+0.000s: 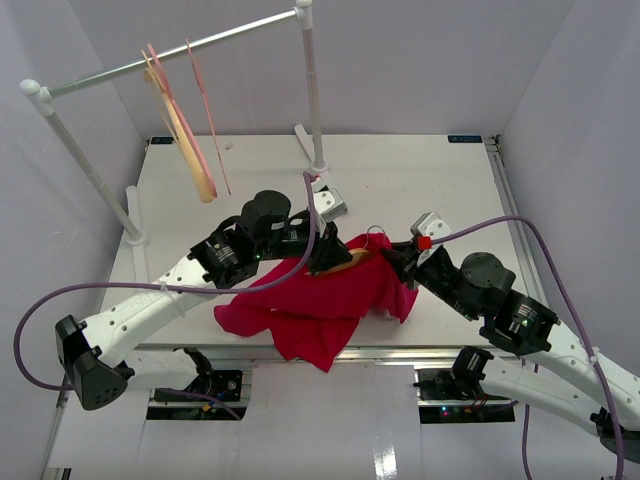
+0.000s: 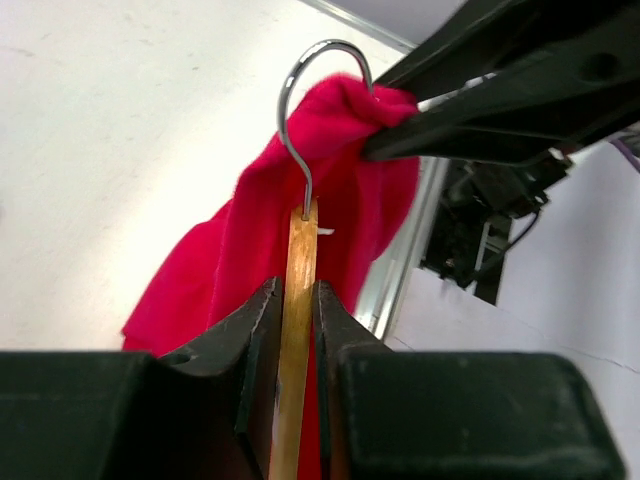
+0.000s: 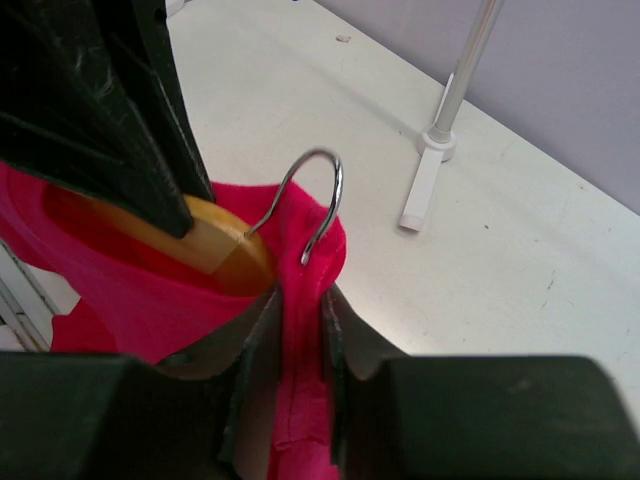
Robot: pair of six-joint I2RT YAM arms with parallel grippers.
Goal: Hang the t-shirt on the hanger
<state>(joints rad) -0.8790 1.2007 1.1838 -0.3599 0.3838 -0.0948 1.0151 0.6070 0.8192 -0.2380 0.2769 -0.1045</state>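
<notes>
The red t-shirt is held up bunched over the table's near middle, draped over the wooden hanger. My left gripper is shut on the hanger's wooden top, just below the silver hook. My right gripper is shut on a fold of the t-shirt's collar right beside the hook. The hanger's rounded wooden top shows inside the shirt's neck opening. The hanger's bottom bar is hidden under the cloth.
A white clothes rail stands at the back left, with thin pink hangers and a thick pale wooden hanger on it. Its right post and foot stand close behind the grippers. The table's near edge lies just below the shirt.
</notes>
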